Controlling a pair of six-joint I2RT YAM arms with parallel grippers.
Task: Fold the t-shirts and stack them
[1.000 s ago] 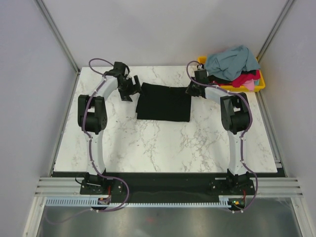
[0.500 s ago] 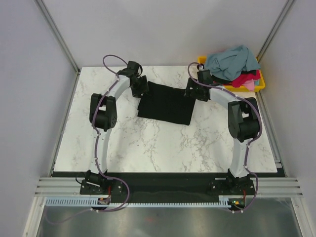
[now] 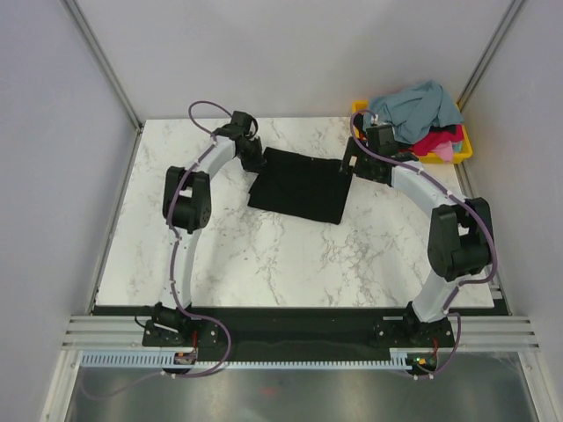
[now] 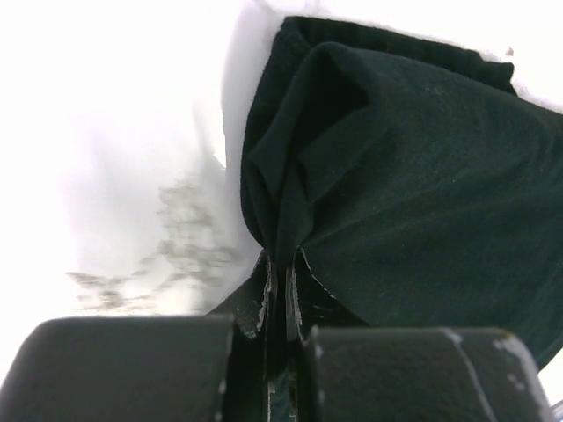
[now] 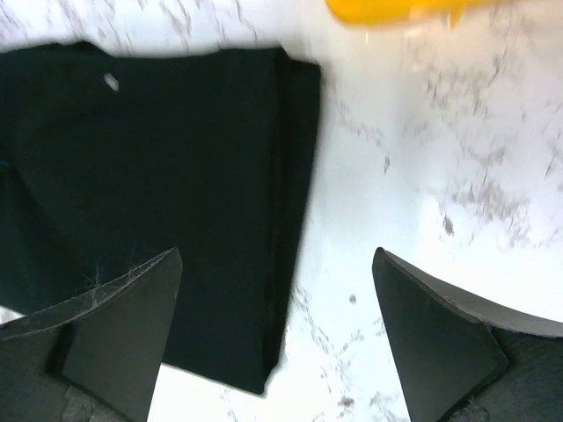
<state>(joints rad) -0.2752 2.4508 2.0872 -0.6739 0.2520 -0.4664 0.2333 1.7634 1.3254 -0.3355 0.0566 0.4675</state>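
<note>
A folded black t-shirt (image 3: 299, 183) lies on the marble table, slightly skewed. At its far left corner, my left gripper (image 3: 252, 161) is shut on a pinched fold of the black cloth (image 4: 422, 158), which bunches up between the fingertips (image 4: 281, 272). My right gripper (image 3: 359, 163) hovers open over the shirt's right edge (image 5: 158, 176), its fingers wide apart with nothing between them (image 5: 274, 255). More t-shirts sit heaped at the back right: a grey-blue one (image 3: 412, 107) on top, then magenta-red (image 3: 435, 141) and pink (image 3: 447, 151).
The heap of shirts fills a yellow plastic bin (image 3: 464, 149) at the table's back right corner, whose edge shows in the right wrist view (image 5: 396, 9). Grey walls close in the table (image 3: 264, 264) at the back and on both sides.
My left gripper moved right to the shirt's far left corner and shut on it. My right gripper opened, let go of the right edge and drew back to the right. The shirt skewed slightly.
</note>
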